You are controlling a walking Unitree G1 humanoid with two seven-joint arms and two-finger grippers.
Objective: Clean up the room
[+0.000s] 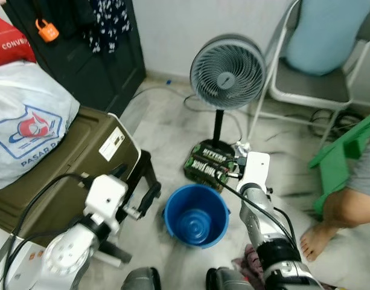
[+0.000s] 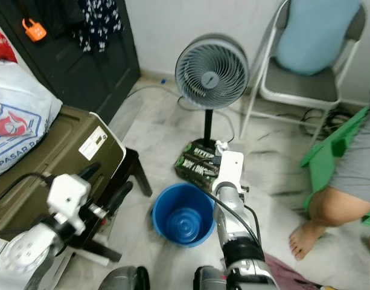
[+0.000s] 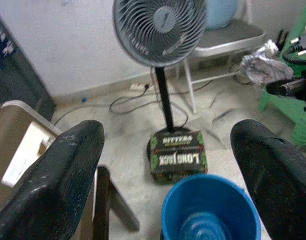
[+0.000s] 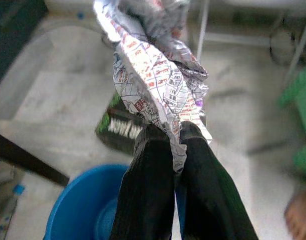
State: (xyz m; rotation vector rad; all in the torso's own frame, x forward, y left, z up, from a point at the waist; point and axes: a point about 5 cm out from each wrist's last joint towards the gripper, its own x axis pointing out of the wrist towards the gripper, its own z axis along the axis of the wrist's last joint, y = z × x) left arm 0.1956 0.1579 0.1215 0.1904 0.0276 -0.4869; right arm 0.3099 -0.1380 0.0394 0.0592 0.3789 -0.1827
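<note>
Blue plastic forms the round bucket point(image 1: 196, 215) standing upright on the pale tiled floor point(image 1: 160, 130), its mouth facing up and its ridged bottom bare, with nothing lying inside it. Just beyond the bucket lies a dark green box point(image 1: 210, 164) with white lettering, at the foot of a grey pedestal fan point(image 1: 227, 72). The right gripper point(image 4: 173, 134) has its two black fingers pressed together on a crumpled printed wrapper point(image 4: 157, 70), silvery white with small red and purple print. From the pinch the wrapper runs lengthwise straight on past the fingertips, in line with the fingers, widening into a bunched wad at its far end. In the right wrist view the bucket's rim shows below and just short of the fingertips, so the wrapper hangs in the air near the far edge of the bucket, over the green box, touching neither. The left gripper point(image 3: 167, 165) is spread wide with nothing between its fingers point(image 3: 58, 180), held near the bucket on its left side, beside an olive-green case point(image 1: 70, 163) that carries a white printed bag point(image 1: 25, 124). A grey folding chair point(image 1: 317, 84) holding a light blue cushion point(image 1: 323, 33) stands behind the fan, and a person's bare foot point(image 1: 314, 238) rests on the floor to the right, next to a green plastic piece point(image 1: 344, 148).
</note>
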